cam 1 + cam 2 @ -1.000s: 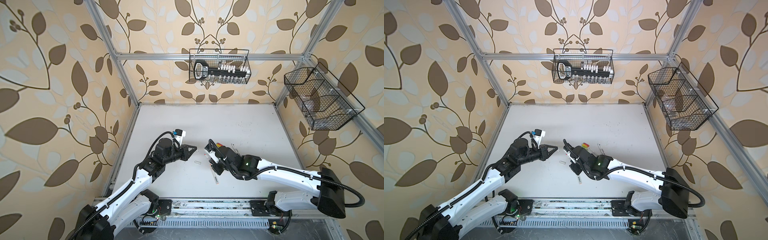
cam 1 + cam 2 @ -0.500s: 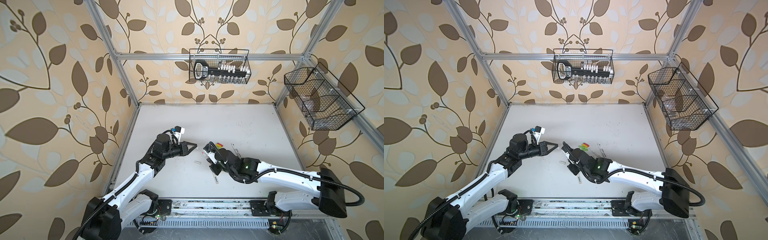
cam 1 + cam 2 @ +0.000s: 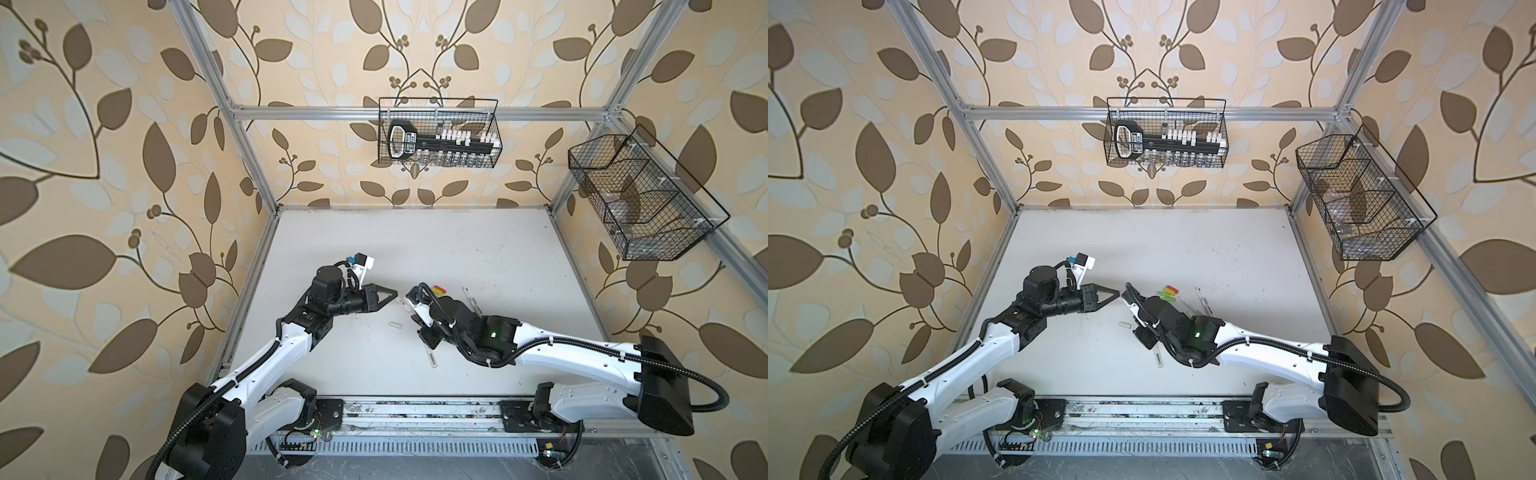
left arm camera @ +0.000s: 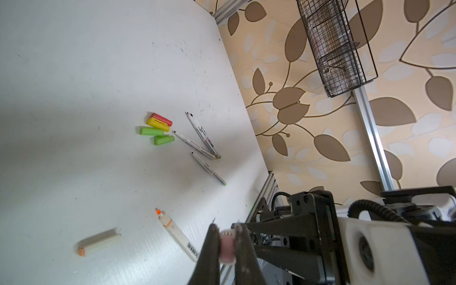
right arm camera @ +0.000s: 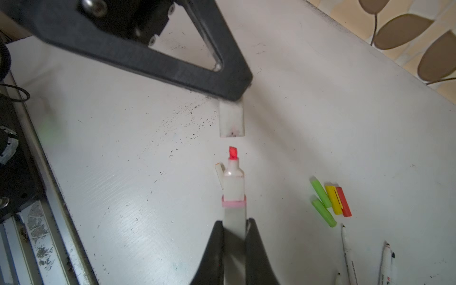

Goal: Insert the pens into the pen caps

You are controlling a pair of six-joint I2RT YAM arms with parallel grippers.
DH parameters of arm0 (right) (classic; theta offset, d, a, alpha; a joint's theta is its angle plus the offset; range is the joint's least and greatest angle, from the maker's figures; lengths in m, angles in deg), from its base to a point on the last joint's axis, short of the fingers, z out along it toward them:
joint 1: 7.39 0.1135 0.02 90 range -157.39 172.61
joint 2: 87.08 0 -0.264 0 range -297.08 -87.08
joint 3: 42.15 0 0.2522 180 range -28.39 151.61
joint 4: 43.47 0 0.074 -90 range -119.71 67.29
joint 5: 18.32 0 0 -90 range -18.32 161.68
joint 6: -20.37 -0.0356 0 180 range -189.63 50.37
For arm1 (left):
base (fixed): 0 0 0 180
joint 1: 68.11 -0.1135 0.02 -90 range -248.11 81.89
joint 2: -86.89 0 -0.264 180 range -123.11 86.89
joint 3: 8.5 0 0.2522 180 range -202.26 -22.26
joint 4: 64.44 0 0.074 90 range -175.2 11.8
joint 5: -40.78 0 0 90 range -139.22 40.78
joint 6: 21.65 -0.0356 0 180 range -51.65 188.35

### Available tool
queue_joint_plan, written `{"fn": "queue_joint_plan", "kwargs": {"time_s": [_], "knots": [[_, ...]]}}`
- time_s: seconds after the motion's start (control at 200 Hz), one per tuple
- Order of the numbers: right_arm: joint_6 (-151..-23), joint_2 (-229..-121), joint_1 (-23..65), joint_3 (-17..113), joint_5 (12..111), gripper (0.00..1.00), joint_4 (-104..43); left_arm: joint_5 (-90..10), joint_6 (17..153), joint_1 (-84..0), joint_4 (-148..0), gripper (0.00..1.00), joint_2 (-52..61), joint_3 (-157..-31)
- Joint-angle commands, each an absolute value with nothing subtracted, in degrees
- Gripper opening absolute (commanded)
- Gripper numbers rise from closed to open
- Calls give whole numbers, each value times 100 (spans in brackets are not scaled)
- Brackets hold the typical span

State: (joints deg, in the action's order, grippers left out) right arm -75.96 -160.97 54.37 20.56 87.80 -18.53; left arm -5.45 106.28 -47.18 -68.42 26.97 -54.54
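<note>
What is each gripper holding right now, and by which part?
Right gripper grips the red-tipped grey marker on its barrel, behind the pink band. Left gripper pinches a pale grey cap by its closed end, mouth facing the marker tip.

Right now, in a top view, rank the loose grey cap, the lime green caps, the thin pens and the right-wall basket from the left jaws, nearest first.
1. Loose grey cap: closest, just on the near side.
2. Lime green caps: to the right, mid-table.
3. Thin pens: further right.
4. Right-wall basket: farthest, hanging high on the right.
</note>
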Motion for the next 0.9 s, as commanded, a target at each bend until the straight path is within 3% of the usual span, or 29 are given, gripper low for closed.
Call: {"fn": "queue_joint_plan", "kwargs": {"time_s": [0.0,0.895], "knots": [[-7511,-16060,5466,2004,8881,11,-1938,-308,10649,-4719,-6537,0,2679,-5690],[-7523,-16214,5452,2087,8963,12,-1987,-309,10633,-4710,-6640,0,2622,-5739]]}}
